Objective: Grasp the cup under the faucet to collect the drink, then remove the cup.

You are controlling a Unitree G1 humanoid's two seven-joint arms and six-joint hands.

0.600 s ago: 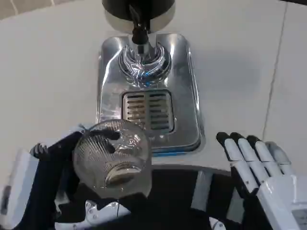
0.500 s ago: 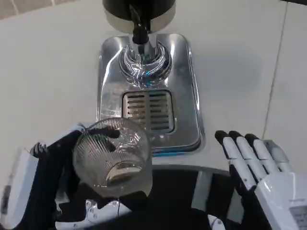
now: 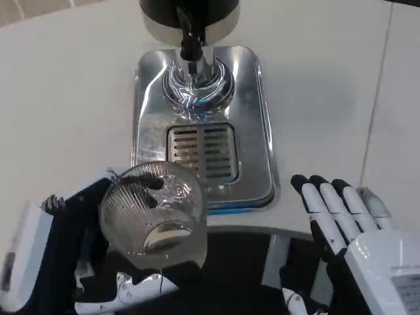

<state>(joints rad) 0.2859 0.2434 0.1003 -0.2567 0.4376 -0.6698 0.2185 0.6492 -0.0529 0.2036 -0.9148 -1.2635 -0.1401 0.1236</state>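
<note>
A clear ribbed glass cup [image 3: 154, 213] is in front of the chrome dispenser base, near its front left corner, tilted toward me. My left hand [image 3: 72, 249] grips it from the left, dark fingers wrapped around its side. The faucet [image 3: 191, 41] with its black spout stands at the top, over the slotted drip grate [image 3: 202, 152]; nothing sits on the grate. My right hand [image 3: 348, 230] hovers at the lower right, fingers apart and pointing up the table, holding nothing. Whether the cup holds liquid I cannot tell.
The chrome drip tray [image 3: 256, 131] occupies the centre of the white table [image 3: 65, 98]. A dark part of my body [image 3: 243, 262] lies along the bottom edge between the arms. A seam in the table [image 3: 374, 111] runs down the right side.
My right hand has drifted slightly left in the picture. The cup and left hand have stayed almost in place.
</note>
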